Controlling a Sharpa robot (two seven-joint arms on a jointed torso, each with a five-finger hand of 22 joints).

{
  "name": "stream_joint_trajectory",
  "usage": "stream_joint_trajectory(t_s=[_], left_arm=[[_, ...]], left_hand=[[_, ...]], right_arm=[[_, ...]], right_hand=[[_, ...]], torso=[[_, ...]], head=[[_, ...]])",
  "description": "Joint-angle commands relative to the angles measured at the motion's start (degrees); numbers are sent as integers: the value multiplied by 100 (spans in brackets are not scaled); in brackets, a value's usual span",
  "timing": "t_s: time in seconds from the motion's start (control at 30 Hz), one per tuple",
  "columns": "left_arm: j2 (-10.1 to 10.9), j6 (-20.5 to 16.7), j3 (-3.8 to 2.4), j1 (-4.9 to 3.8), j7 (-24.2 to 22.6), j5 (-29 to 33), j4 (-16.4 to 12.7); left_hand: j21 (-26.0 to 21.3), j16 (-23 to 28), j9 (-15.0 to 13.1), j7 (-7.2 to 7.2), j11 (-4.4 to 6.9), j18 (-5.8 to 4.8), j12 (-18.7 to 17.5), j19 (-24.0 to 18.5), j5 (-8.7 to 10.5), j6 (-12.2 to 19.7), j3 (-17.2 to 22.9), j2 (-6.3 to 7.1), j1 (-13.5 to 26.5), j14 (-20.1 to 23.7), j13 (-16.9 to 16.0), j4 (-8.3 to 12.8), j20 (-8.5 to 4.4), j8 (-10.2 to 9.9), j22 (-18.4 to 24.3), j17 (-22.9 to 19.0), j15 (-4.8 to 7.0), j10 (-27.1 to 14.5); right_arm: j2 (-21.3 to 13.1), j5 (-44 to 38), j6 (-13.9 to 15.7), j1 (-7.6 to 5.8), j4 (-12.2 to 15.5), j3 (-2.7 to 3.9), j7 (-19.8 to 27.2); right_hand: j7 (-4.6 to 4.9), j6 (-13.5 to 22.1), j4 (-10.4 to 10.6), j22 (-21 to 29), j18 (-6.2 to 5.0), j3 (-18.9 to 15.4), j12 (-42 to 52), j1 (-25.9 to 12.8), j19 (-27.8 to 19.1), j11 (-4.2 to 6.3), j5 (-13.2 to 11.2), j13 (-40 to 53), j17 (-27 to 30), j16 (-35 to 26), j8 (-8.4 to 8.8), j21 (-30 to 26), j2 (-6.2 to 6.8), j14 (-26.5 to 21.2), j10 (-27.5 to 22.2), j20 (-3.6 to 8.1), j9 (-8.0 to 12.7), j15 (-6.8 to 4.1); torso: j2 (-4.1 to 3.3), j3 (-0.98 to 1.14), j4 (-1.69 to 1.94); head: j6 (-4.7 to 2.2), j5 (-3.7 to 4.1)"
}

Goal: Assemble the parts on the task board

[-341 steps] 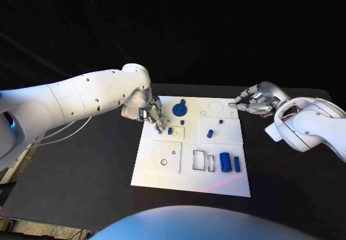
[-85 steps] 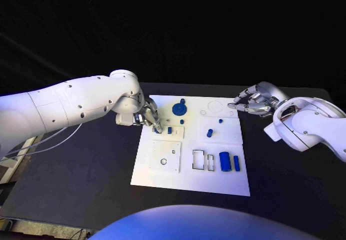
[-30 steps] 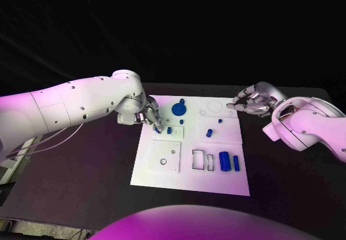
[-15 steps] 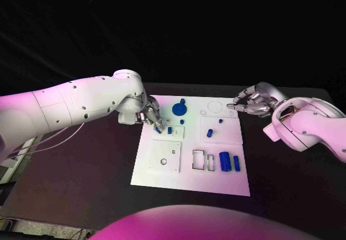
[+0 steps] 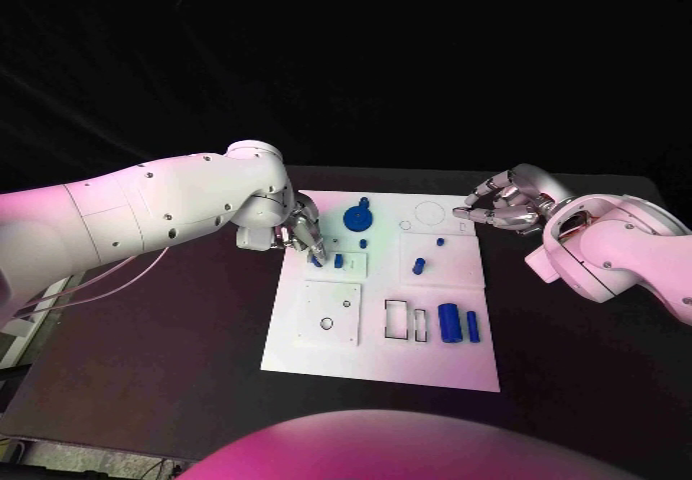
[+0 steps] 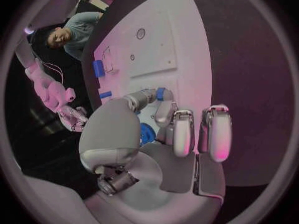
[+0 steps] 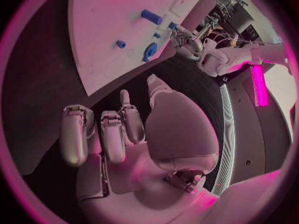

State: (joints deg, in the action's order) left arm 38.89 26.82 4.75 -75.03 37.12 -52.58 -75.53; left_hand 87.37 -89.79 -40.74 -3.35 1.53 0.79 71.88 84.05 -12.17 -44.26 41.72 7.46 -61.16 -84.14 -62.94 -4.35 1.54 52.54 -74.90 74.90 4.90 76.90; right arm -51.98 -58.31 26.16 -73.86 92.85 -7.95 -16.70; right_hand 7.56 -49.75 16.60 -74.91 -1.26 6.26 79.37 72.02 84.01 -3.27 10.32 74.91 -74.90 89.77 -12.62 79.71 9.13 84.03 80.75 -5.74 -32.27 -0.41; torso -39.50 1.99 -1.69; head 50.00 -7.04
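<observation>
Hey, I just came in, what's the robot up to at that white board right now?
The robot is fitting small blue parts into the white task board on the black table. Its left hand is down at the board's far left area, fingertips on a small blue peg beside another peg standing in a raised plate. The right hand hovers off the board's far right corner, fingers curled in and holding nothing. Two blue cylinders and a round blue knob still lie on the board.
</observation>
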Motion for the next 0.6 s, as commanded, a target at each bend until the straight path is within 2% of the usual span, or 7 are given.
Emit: stream_joint_trajectory(t_s=[0.03, 0.47, 0.6], left_arm=[[-11, 128, 0, 1, -71, 61, -21], [-8, 46, -1, 1, -69, 65, -20], [-13, 44, -1, 1, -58, 58, -3]], left_hand=[[26, -21, -7, 81, -1, -23, -13, 477, -35, -57, 887, -62, -4, -586, -4, 919, 24, 20, -1436, 1510, -25, 25], [22, -21, -7, 81, -1, -23, -10, 475, -39, -58, 887, -62, -4, -586, -8, 919, 24, 20, -1435, 1510, -25, 27], [22, -21, -7, 81, -1, -23, -10, 475, -39, -58, 887, -62, -4, -586, -8, 919, 24, 20, -1435, 1510, -25, 27]], right_arm=[[6, -63, -72, 4, 0, 0, 4], [6, -63, -72, 4, -3, 0, 5], [5, -63, -74, 4, -1, 0, 6]], right_hand=[[10, 29, -4, -997, -114, -35, -16, 63, 101, 11, 33, 385, -1510, 23, -38, -15, -17, 597, -30, 36, -8, -32], [10, 29, -4, -997, -114, -35, -16, 63, 101, 11, 33, 385, -1510, 23, -38, -15, -17, 597, -30, 36, -8, -32], [10, 29, -4, -997, -114, -35, -16, 63, 101, 11, 33, 385, -1510, 23, -38, -15, -17, 597, -30, 36, -8, -32]], torso=[[2, -2, 0], [-2, -7, 2], [0, -3, 6]], head=[[0, -3], [0, -5], [0, -5]])
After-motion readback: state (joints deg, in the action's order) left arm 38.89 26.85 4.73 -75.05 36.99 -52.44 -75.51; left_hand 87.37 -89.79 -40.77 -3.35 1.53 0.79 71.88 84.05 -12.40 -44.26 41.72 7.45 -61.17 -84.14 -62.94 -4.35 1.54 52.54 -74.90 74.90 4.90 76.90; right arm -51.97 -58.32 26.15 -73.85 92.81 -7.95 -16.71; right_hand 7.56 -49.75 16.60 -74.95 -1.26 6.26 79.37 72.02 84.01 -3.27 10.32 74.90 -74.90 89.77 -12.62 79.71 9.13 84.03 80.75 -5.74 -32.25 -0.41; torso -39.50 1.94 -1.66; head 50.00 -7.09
